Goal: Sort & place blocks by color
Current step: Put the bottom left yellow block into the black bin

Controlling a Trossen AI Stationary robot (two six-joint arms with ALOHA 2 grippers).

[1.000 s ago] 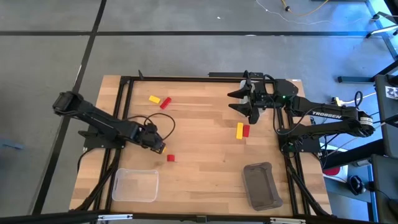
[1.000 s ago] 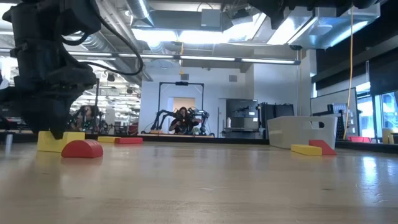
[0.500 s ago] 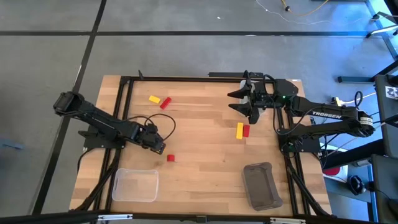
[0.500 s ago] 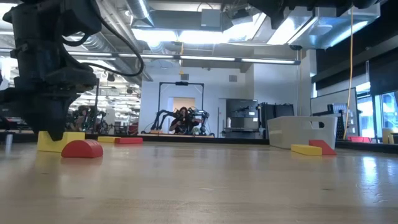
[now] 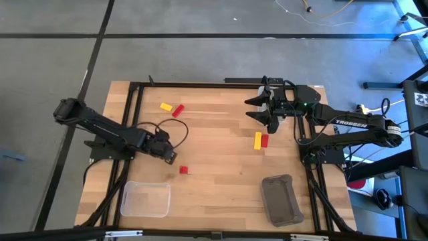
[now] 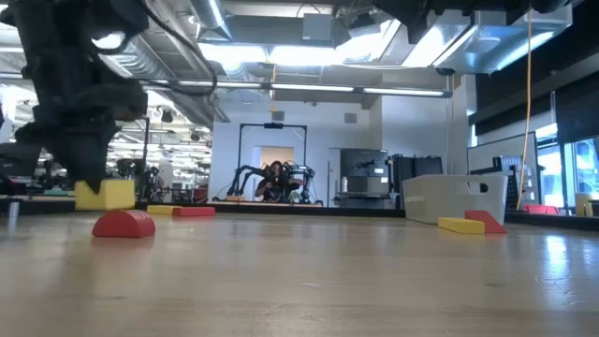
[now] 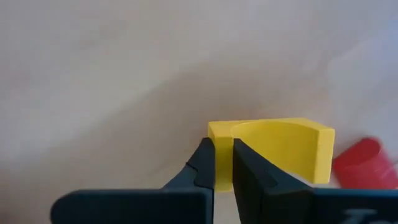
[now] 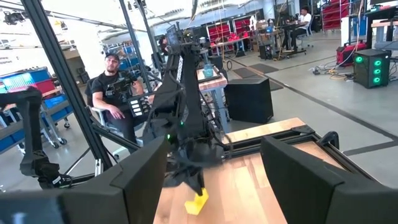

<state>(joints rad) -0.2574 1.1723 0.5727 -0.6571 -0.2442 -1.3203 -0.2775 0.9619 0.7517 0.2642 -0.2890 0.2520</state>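
Note:
My left gripper (image 5: 170, 156) is at the table's left, shut on a yellow block with a curved hollow (image 7: 280, 149). The low view shows that block (image 6: 105, 195) just above the tabletop. A red block (image 6: 124, 224) lies on the table beside it, also seen as the red block (image 5: 183, 170) from above. A yellow block (image 5: 166, 106) and a red block (image 5: 178, 110) lie at the far left. Another yellow (image 5: 258, 140) and red (image 5: 265, 140) pair lies at centre right. My right gripper (image 5: 256, 108) hangs open above the far right, holding nothing. My left gripper pinches the thin end wall (image 7: 222, 171) of the yellow block between its two fingers, one finger (image 7: 202, 165) outside the block's end and the other (image 7: 245, 165) in the curved hollow. The fingers slant steeply down from above. The block hangs level, lifted clear of the table.
A clear bin (image 5: 145, 199) stands at the near left and a grey bin (image 5: 282, 199) at the near right. A black frame rail (image 5: 200, 85) runs round the tabletop. A person sits beyond the table in the right wrist view.
My left gripper has taken hold of the yellow block and risen a little. The block, which lay on the table beside the red one, now hangs clear of the wood. The red block has stayed where it was.

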